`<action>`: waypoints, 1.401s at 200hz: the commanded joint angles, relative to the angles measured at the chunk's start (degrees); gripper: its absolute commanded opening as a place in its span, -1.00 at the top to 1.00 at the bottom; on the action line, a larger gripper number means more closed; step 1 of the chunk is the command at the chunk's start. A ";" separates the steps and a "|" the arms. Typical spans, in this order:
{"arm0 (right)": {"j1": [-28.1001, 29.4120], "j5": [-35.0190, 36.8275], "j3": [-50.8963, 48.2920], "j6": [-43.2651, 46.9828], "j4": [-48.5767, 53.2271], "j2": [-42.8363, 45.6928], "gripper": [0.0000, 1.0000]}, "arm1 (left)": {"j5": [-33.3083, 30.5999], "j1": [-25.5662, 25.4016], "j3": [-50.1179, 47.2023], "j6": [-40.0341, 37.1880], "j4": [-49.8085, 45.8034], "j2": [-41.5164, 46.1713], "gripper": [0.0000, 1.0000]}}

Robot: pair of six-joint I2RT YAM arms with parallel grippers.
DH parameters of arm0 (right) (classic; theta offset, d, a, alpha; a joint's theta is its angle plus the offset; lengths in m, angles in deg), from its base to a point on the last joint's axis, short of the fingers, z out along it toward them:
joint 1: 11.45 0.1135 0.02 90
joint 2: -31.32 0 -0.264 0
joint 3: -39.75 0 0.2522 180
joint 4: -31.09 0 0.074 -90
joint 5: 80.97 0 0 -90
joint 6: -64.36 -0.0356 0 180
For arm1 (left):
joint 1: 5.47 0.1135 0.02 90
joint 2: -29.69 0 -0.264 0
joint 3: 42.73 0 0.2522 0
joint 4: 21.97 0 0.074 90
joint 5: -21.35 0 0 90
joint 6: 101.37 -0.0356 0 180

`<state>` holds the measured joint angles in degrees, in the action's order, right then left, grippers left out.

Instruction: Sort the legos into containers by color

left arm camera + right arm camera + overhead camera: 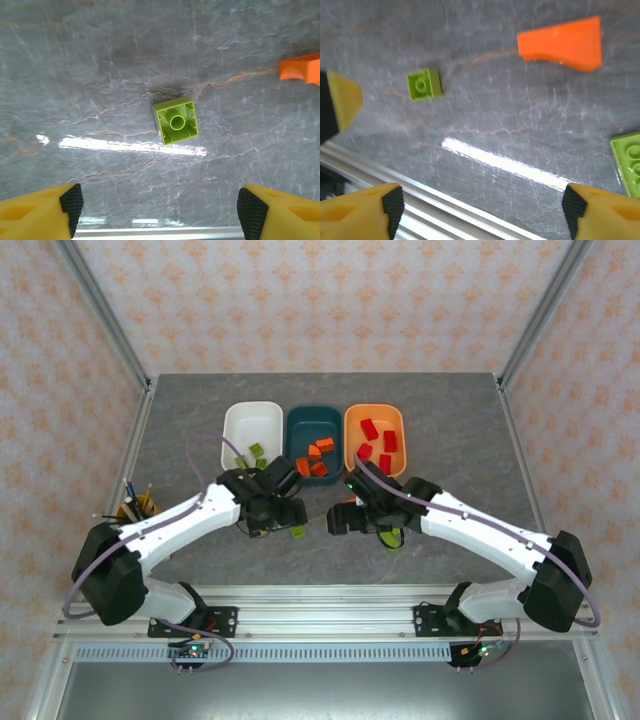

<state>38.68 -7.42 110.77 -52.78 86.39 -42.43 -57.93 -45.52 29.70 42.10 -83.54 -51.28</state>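
Three containers stand in a row at the back: white point(250, 425), dark teal point(313, 425) and orange point(374, 420). Green legos point(248, 453) lie in the white one, orange legos point(315, 458) in the teal one, red legos point(378, 440) in the orange one. My left gripper point(272, 512) point(160, 210) is open above the table, with a loose lime green lego point(175, 120) point(297, 532) lying studs-down ahead of its fingers. My right gripper point(347, 519) point(480, 205) is open too, empty. It sees that green lego point(424, 84), an orange lego point(562, 42) point(301, 68) and another green lego point(629, 164) point(388, 537).
A cup of pens point(135, 505) stands at the table's left edge. An aluminium rail point(445, 210) runs along the near edge, close under both grippers. The left gripper's yellow finger point(342, 97) shows at the left of the right wrist view. The two grippers hang close together.
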 commanded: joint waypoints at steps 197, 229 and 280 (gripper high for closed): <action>0.67 4.14 -2.67 -2.18 -2.96 12.48 -0.80 | -6.76 -0.20 11.87 -0.45 -0.79 -18.10 0.39; 0.60 6.50 1.22 -0.97 -3.15 12.83 -0.80 | -8.12 5.63 17.77 -3.78 -6.38 -12.64 0.39; -0.54 9.04 7.30 -0.65 -9.37 7.56 -0.81 | -4.38 20.64 30.75 -10.77 -7.09 -17.56 0.40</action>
<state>38.90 -1.56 114.94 -54.24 81.34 -32.34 -62.30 -29.74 55.41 36.05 -87.63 -64.81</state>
